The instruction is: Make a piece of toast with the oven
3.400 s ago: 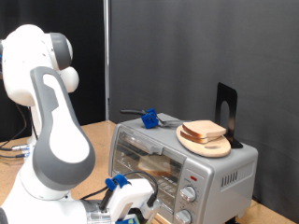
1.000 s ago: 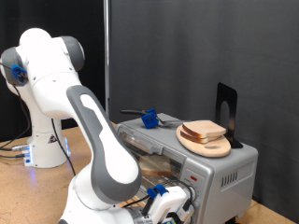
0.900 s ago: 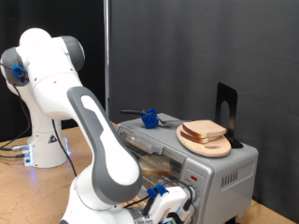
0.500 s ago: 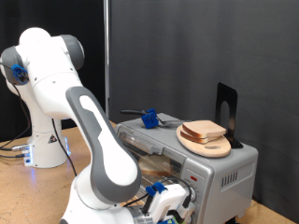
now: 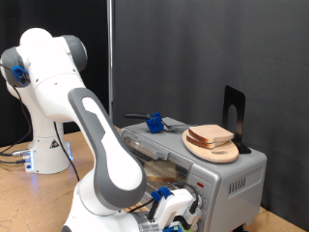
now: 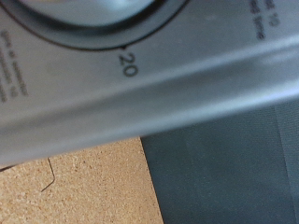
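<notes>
The gripper [image 5: 177, 211] is placed against the oven [image 5: 193, 164] front by its knobs; its grip cannot be told. Two bread slices lie on the plate [image 5: 214, 151] atop the oven.

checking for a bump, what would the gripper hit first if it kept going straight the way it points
Most likely the oven's front control panel: the wrist view is filled by grey metal and the edge of a dial marked 20. The gripper sits low at that front, so contact looks near, though depth is unclear.
</notes>
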`<state>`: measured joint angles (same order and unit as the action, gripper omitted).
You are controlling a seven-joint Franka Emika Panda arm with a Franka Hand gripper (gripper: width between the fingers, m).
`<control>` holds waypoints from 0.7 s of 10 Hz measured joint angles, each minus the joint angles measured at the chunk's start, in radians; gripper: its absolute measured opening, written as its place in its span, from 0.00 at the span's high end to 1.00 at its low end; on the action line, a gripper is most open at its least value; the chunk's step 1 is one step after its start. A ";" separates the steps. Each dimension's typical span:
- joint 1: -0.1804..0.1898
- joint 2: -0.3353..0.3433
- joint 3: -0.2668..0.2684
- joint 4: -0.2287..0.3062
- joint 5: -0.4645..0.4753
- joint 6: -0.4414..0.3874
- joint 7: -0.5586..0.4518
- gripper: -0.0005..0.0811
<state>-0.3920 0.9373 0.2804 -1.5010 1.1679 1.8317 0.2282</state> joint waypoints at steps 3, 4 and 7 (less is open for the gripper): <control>0.001 -0.001 0.000 0.004 -0.012 0.000 0.077 0.75; 0.002 0.000 0.000 0.007 -0.021 -0.002 0.110 0.75; 0.006 0.001 -0.002 0.024 -0.058 -0.010 0.272 0.75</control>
<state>-0.3860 0.9382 0.2781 -1.4772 1.1103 1.8218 0.5002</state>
